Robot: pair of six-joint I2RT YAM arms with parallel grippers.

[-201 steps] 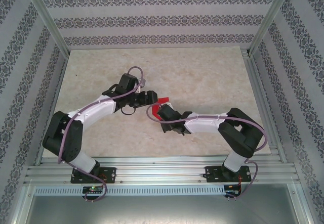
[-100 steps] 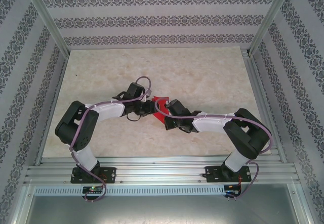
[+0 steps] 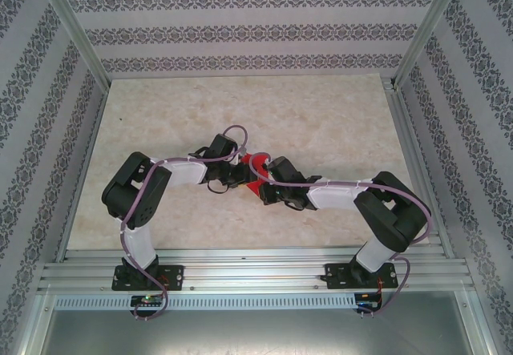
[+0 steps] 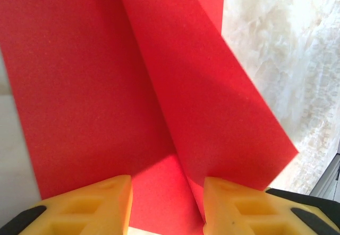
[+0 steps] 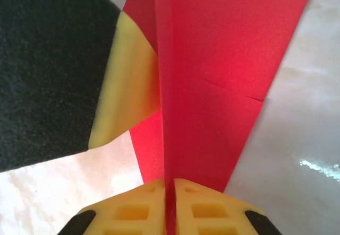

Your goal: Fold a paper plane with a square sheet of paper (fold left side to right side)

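Note:
The red square sheet of paper (image 3: 256, 163), folded with raised creases, sits at the table's centre between both grippers. My left gripper (image 3: 240, 172) reaches it from the left. In the left wrist view its yellow fingers (image 4: 85, 203) stand apart around the paper (image 4: 106, 86), and a lifted flap leans against the right finger; the left gripper (image 4: 167, 206) is open. My right gripper (image 3: 261, 179) comes from the right. In the right wrist view the right gripper (image 5: 170, 203) is shut on an upright fold of the paper (image 5: 212, 76). The left gripper's finger (image 5: 127, 81) touches the paper's far side.
The marble-patterned table (image 3: 321, 114) has bare room behind and to both sides of the arms. Aluminium rails (image 3: 256, 263) run along the near edge, and patterned walls with metal posts enclose the table.
The left arm has swung right and pulled in to the paper, and its jaws have narrowed. The right gripper has kept hold of the paper and shifted slightly right.

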